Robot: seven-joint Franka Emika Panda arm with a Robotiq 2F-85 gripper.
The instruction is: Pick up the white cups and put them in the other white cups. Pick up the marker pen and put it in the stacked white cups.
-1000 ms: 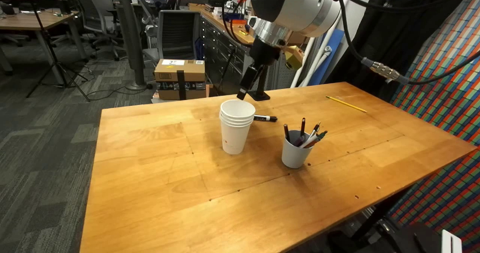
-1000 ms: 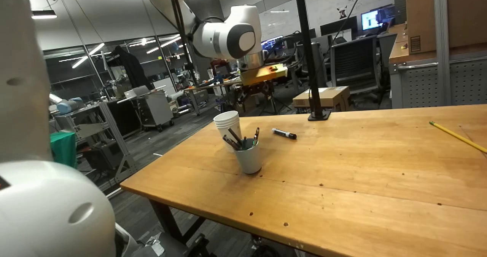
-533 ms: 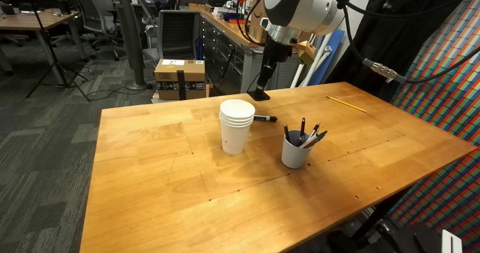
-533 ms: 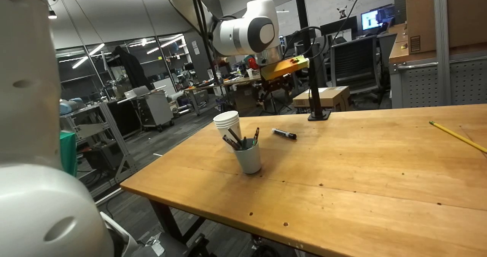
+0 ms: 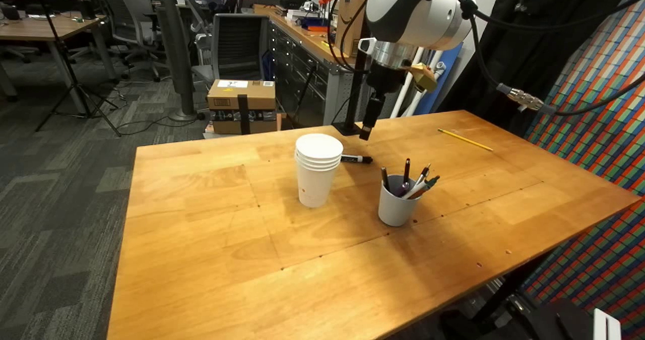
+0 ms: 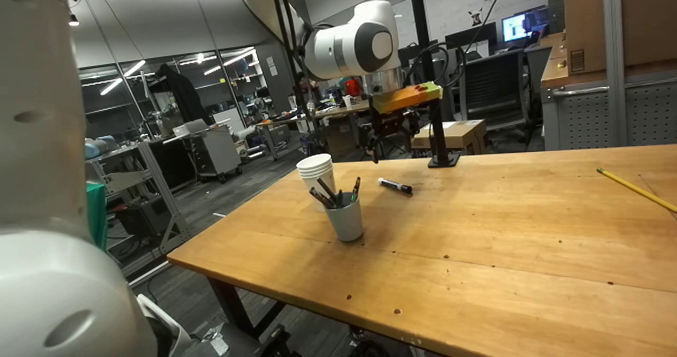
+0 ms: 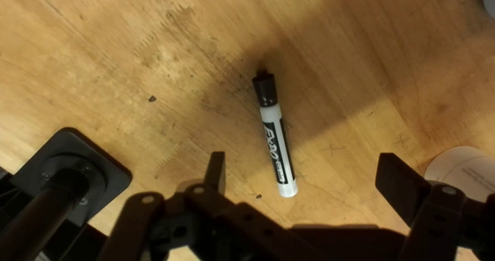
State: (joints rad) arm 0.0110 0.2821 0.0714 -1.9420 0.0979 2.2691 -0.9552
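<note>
The white cups and the other white cups stand nested in one upright stack point(image 5: 315, 181) on the table; the stack also shows in an exterior view point(image 6: 316, 171), partly behind the pen cup, and at the right edge of the wrist view point(image 7: 464, 170). The marker pen point(image 7: 280, 152) has a black cap and white barrel and lies on the table beside the stack. It shows in both exterior views point(image 5: 357, 159) point(image 6: 395, 185). My gripper point(image 7: 302, 156) is open and empty above the table, its fingers apart to either side of the marker's white end. In an exterior view the gripper point(image 5: 365, 133) hangs above and behind the marker.
A shorter greyish cup point(image 5: 397, 209) with several pens stands near the stack, also in an exterior view point(image 6: 346, 225). A black pole base point(image 7: 69, 172) stands at the table's edge close to the marker. A yellow pencil point(image 5: 464, 139) lies farther off.
My gripper has moved sideways from behind the cup stack to over the marker pen, and is slightly lower than half a second ago. The stack, marker and pen cup have not moved.
</note>
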